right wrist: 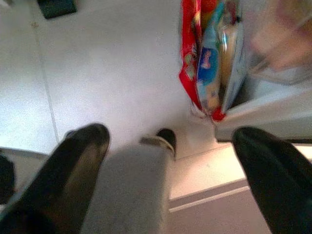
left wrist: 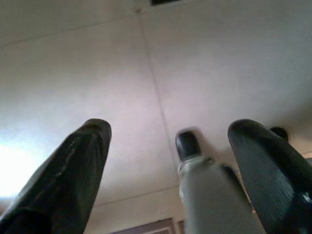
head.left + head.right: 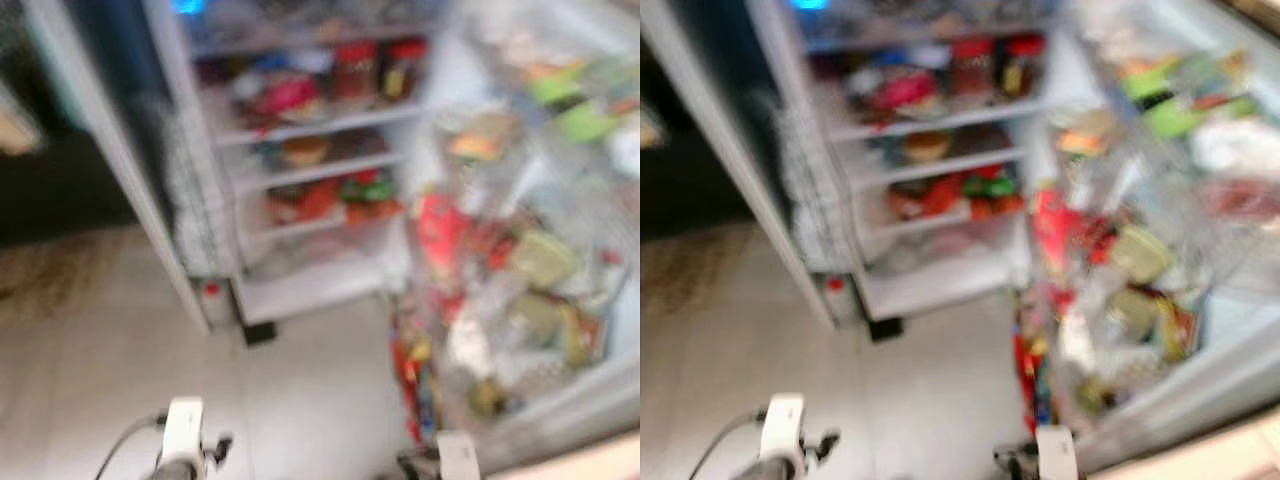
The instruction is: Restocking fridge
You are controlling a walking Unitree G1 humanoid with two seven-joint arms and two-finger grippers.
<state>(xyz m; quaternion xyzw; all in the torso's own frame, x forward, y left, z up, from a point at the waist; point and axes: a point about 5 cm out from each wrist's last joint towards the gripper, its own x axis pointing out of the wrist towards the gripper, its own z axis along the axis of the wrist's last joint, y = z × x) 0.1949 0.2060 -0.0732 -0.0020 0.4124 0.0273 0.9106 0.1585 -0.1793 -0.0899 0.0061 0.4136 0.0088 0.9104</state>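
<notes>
Blur smears both head views, so no brand or label can be read on anything in the fridge (image 3: 300,160), which stands open at twelve o'clock with its tall axis upright, stocked shelves facing the robot, and its packed door (image 3: 520,300) swung out toward two o'clock. Left gripper (image 2: 170,161) hangs low at seven o'clock over the pale tiled floor (image 3: 120,330), fingers spread and empty. Right gripper (image 1: 170,165), at five o'clock, is likewise spread and empty beside red and blue packets (image 1: 204,63) at the door's foot, their printing illegible.
</notes>
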